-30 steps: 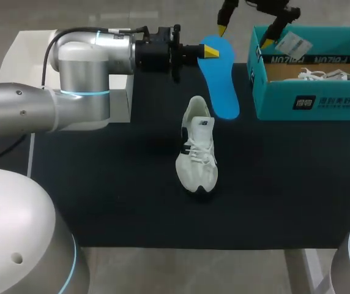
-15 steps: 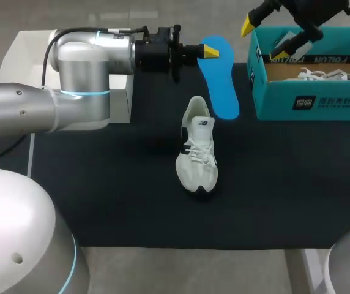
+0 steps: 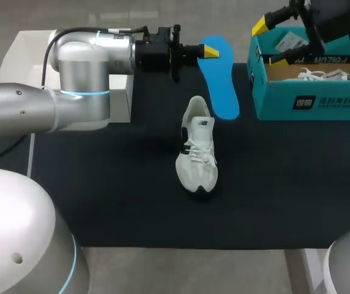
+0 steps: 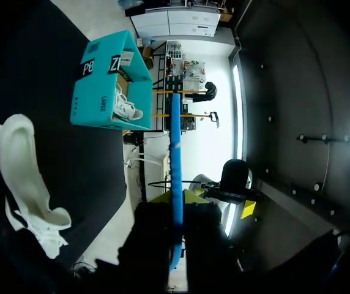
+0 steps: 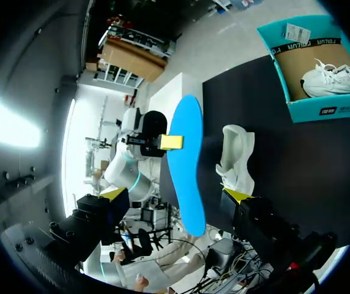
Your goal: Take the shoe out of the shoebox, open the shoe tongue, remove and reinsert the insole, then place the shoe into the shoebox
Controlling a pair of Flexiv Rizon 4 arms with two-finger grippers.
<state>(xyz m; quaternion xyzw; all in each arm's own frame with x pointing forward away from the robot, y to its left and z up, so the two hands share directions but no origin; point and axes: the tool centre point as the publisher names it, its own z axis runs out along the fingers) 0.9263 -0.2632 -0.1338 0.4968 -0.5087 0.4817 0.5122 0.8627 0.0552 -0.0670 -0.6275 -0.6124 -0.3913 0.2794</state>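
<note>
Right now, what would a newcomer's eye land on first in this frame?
The blue insole stands out first, clamped near its far end in the left gripper, just beyond the white shoe that sits alone in the middle of the black mat. Next comes the teal shoebox at the far right with a second shoe inside, and the right gripper open over its left end.

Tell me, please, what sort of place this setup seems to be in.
Most likely a robotics lab workbench. The left gripper holds a blue insole, the right gripper hangs open by a teal shoebox, and a white shoe lies on a black mat.
</note>
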